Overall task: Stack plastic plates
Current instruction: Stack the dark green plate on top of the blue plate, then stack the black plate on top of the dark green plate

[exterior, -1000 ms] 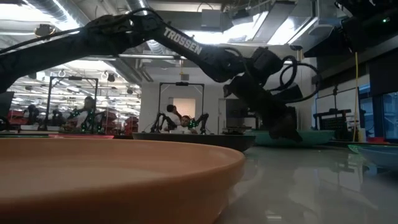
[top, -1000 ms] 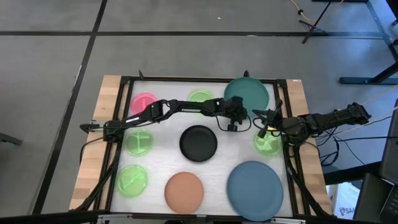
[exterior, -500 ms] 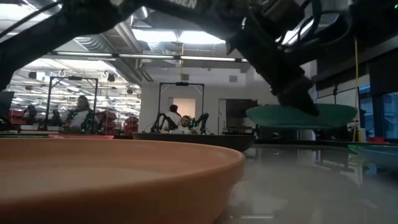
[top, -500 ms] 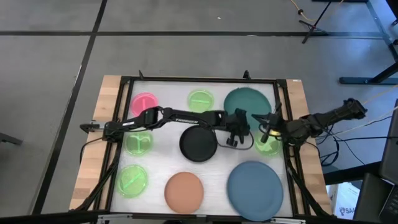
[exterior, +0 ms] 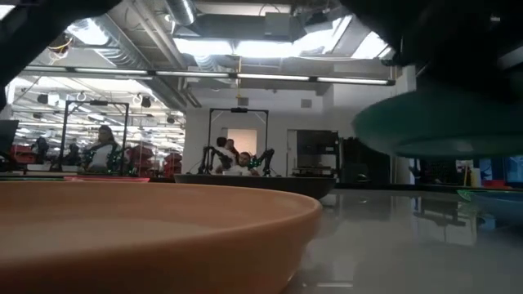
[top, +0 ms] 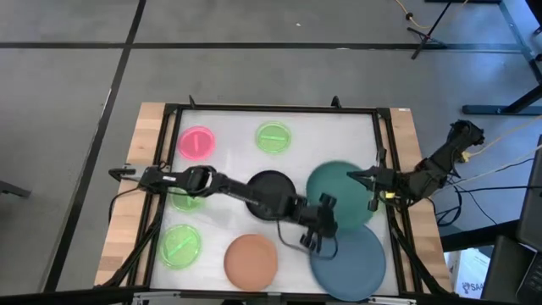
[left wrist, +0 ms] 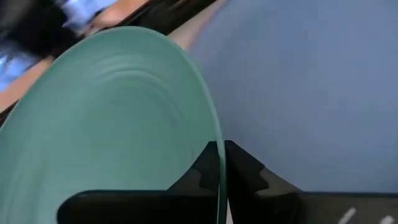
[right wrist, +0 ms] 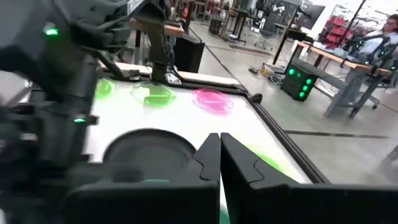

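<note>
One teal plate [top: 340, 193] is airborne, overlapping the far edge of the slate-blue plate [top: 351, 258] at near right, rim pinched by the left gripper [left wrist: 221, 180]. Black plate [top: 269, 193] sits centre. Right gripper [top: 373, 183], fingers pressed together, empty, hovers by the right edge.

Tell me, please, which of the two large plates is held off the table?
The teal plate, clamped at its rim by the left gripper; the slate-blue plate lies flat.

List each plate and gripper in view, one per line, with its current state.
Large teal plastic plate: held off the table, partly over the slate-blue plate.
Large slate-blue plastic plate: flat on the table.
Medium black plate: flat, unstacked.
Terracotta-orange plate: flat, unstacked.
Left gripper: shut on the teal rim.
Right gripper: shut, empty.
</note>
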Robot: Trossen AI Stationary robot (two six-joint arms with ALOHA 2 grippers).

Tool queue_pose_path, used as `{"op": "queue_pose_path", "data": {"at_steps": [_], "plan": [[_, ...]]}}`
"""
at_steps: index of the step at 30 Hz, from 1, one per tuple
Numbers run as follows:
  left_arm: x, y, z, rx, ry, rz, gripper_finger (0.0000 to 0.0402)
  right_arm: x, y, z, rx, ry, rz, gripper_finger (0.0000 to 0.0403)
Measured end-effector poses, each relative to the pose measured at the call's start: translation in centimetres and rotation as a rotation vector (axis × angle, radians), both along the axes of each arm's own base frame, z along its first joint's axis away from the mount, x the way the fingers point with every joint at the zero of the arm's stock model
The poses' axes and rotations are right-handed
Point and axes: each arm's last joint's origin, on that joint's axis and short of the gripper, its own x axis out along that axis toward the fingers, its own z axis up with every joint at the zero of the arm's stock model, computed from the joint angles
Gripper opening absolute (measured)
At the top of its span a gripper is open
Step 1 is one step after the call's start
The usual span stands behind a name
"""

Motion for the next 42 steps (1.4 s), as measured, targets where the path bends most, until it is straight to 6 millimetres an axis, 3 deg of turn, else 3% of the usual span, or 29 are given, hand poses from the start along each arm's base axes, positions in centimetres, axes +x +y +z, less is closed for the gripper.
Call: {"op": "queue_pose_path", "data": {"at_steps": [10, 13, 23, 32, 42], "plan": [[-1.1, -6.3, 0.7, -0.213, -0.059, -0.289, 0.0004, 1.4, 1.5, -0.3, -0.016, 0.007, 0.015, 0.0001], [-1.1, -7.4, -0.4, -0.278, -0.036, -0.337, 0.0004, 1.7, 1.8, -0.1, -0.028, -0.012, 0.021, 0.0001], [0.0, -7.0, -3.4, -0.453, 0.005, -0.378, 0.0011, 2.2, 2.3, 0.2, -0.071, -0.035, 0.028, 0.0001], [0.0, -6.5, -3.8, -0.447, 0.053, -0.3, 0.0091, 2.3, 2.3, 0.1, -0.075, -0.031, 0.029, 0.0001], [-1.5, -5.7, -1.1, -0.434, 0.212, -0.171, 0.0115, 2.3, 2.3, 0.1, -0.076, -0.03, 0.029, 0.0001]]}}
